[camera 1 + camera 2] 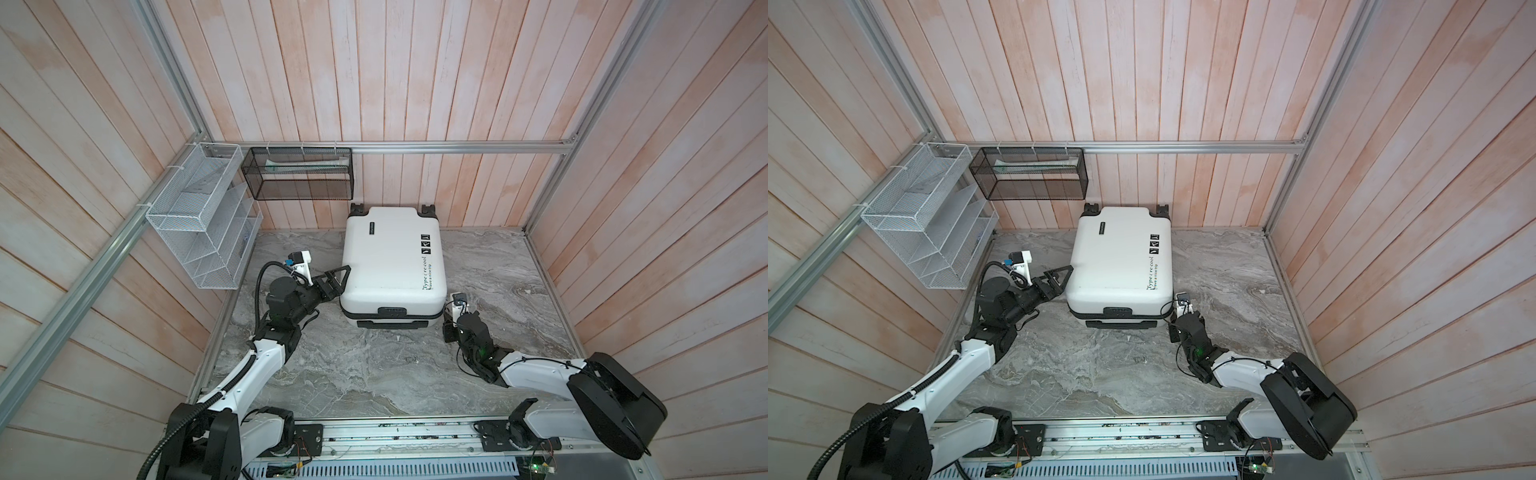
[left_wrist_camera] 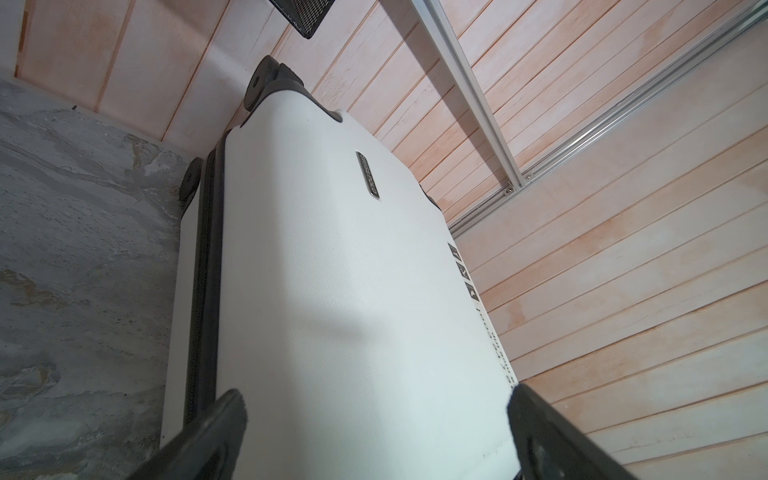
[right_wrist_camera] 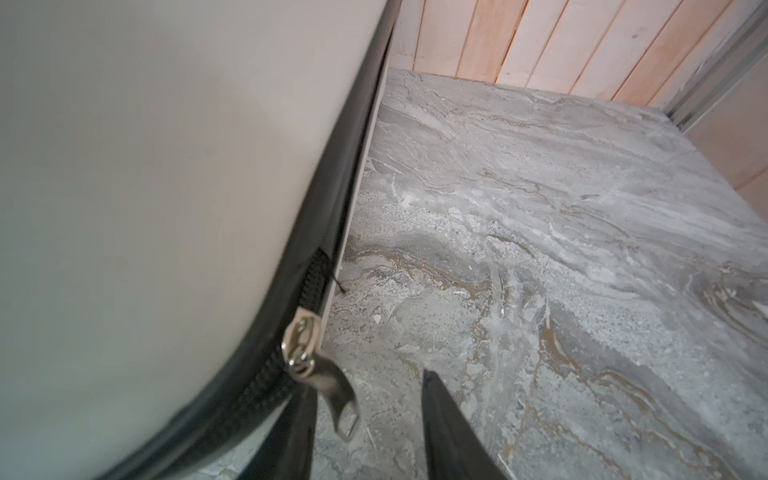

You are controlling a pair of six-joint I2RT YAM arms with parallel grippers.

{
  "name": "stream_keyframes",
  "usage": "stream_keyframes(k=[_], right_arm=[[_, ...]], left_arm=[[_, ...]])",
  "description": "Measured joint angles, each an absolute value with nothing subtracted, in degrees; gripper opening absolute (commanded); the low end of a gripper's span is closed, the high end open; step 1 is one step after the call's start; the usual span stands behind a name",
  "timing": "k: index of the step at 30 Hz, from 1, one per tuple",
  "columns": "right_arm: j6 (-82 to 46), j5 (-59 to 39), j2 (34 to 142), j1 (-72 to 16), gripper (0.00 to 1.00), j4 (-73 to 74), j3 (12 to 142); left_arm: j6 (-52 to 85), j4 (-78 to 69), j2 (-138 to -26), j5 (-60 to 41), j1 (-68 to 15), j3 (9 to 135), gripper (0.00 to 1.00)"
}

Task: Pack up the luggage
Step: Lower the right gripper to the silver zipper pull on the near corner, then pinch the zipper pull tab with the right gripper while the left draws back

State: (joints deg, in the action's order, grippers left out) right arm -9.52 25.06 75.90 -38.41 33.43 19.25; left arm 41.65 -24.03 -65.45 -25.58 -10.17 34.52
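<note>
your left gripper (image 1: 334, 282) wide open over the left edge of the luggage (image 1: 392, 257), right gripper (image 3: 368, 386) fingers narrowly apart around the zipper pull (image 3: 336, 399) at its near corner, plenty of bare tabletop (image 1: 498, 270) alongside

The luggage (image 1: 392, 257) has a white hard plastic shell, matt and finely grained. Its nameplate (image 2: 368, 174) is polished metal. The zipper (image 3: 259, 390) is black coil on black cloth tape, and its pull (image 3: 336, 395) is shiny metal. Under the luggage, the table (image 1: 374, 374) looks like grey veined stone, smooth and dull. Behind the luggage, the wall (image 1: 415, 83) is pale matt wooden planking with a brushed metal rail (image 1: 457, 147). Left of the luggage hang a black metal mesh basket (image 1: 297, 195) and a white-coated wire rack (image 1: 183, 208).
</note>
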Motion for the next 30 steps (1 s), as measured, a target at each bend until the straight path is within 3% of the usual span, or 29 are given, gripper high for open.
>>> stream_keyframes(k=[5,18,30], right_arm=[[-8.58,25.58,76.18,-39.53,0.0,33.43,19.99],[-12.27,26.2,73.23,-41.3,0.0,28.25,20.36],[-14.5,20.86,66.96,-41.58,0.0,24.38,18.65]], left_arm=[[41.67,-24.05,-65.45,-25.74,-10.17,34.52,1.0],[41.39,-22.85,-65.71,-25.15,-10.17,34.57,1.0],[39.64,-19.64,-69.34,-24.86,-10.17,35.24,1.0]])
